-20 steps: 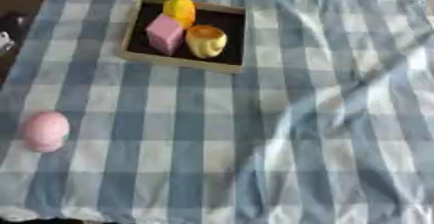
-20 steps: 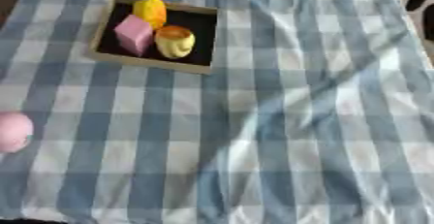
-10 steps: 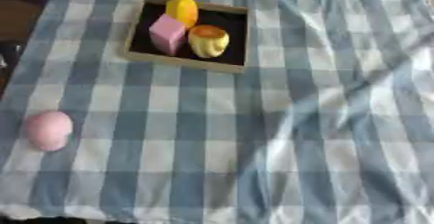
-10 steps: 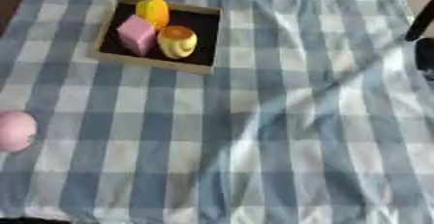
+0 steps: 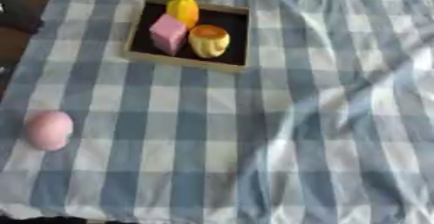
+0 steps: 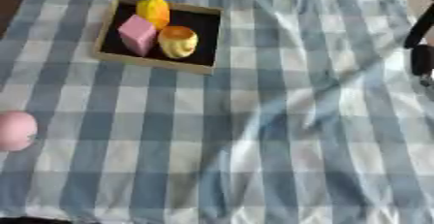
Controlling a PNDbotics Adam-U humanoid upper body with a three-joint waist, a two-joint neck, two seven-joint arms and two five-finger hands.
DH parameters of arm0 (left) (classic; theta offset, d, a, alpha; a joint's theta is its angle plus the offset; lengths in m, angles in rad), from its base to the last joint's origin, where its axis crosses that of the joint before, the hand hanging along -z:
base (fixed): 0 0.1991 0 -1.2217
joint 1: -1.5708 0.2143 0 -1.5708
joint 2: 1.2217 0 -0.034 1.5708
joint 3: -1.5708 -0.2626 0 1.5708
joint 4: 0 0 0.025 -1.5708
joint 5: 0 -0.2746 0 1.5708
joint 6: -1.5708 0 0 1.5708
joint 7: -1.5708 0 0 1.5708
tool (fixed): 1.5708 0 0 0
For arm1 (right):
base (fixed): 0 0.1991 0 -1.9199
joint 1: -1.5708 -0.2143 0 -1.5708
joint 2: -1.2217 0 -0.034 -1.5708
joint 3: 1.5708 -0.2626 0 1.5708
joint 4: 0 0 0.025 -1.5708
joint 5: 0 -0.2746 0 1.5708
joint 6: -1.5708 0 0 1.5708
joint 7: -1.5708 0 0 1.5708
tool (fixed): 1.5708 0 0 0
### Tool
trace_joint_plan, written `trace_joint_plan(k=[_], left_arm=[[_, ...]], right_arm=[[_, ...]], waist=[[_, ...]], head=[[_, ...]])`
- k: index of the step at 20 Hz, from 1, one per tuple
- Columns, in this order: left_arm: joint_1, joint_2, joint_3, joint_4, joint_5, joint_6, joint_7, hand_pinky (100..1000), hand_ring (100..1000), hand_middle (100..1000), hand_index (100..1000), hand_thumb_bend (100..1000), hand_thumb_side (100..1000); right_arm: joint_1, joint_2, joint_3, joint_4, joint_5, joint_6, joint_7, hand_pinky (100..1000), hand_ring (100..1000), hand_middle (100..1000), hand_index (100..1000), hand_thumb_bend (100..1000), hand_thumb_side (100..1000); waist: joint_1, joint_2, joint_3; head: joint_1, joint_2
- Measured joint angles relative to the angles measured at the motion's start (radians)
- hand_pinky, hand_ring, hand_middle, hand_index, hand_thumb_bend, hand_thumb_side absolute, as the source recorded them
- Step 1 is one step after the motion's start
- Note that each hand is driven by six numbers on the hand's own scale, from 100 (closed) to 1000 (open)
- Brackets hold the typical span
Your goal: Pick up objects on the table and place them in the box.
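Note:
A shallow box (image 5: 181, 62) with a tan rim and black floor sits at the upper left of the checked cloth. Inside it are a pink block (image 5: 168, 33), an orange-yellow piece (image 5: 184, 10) behind it and a yellow cup-shaped piece (image 5: 209, 40). A pink egg-shaped object (image 5: 48, 129) lies alone on the cloth near the left edge, well below the box. A black part of my right arm or hand (image 6: 421, 48) shows at the right edge of the right eye view, far from both. Part of my left hand shows at the left edge of the left eye view.
The blue and white checked cloth (image 5: 280, 136) is wrinkled, with raised folds across its right half. Brown floor and a dark shape (image 5: 17, 18) lie beyond the cloth's upper left edge. The cloth's front edge runs along the bottom.
A black part of my right arm has moved lower at the right edge of the right eye view. The pictures have shifted slightly; the box and pink egg stay where they were.

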Motion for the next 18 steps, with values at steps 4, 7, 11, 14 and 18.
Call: trace_joint_plan(k=[4,7,11,14,18], left_arm=[[0.033,0.018,0.003,-0.038,-0.036,-0.009,0.009,929,981,784,884,100,705],[0.050,0.018,0.003,-0.050,-0.096,-0.025,0.025,936,984,760,879,100,703],[0.069,0.018,-0.005,-0.051,-0.179,-0.043,0.043,941,983,755,879,130,720],[0.087,0.018,-0.016,-0.051,-0.229,-0.048,0.048,939,982,757,894,144,738],[0.108,0.015,-0.033,-0.043,-0.271,-0.045,0.045,940,983,760,899,191,678]], right_arm=[[0.000,0.004,0.000,0.000,0.005,0.009,0.007,1000,1000,415,962,100,470],[0.000,0.009,-0.002,0.000,0.005,0.016,0.009,1000,1000,413,961,100,470],[0.000,0.013,-0.003,0.000,0.005,0.023,0.014,1000,1000,411,961,100,470],[0.000,0.018,-0.003,0.000,0.005,0.029,0.018,1000,1000,409,962,100,470],[-0.001,0.019,-0.003,0.000,0.005,0.041,0.026,1000,1000,406,961,100,470]], waist=[[0.002,0.000,0.001],[0.005,0.000,0.000],[0.006,0.000,-0.003],[0.008,-0.001,-0.004],[0.012,-0.001,-0.005]], head=[[0.000,0.000],[0.003,0.000],[0.009,0.000],[0.013,0.000],[0.018,0.000]])
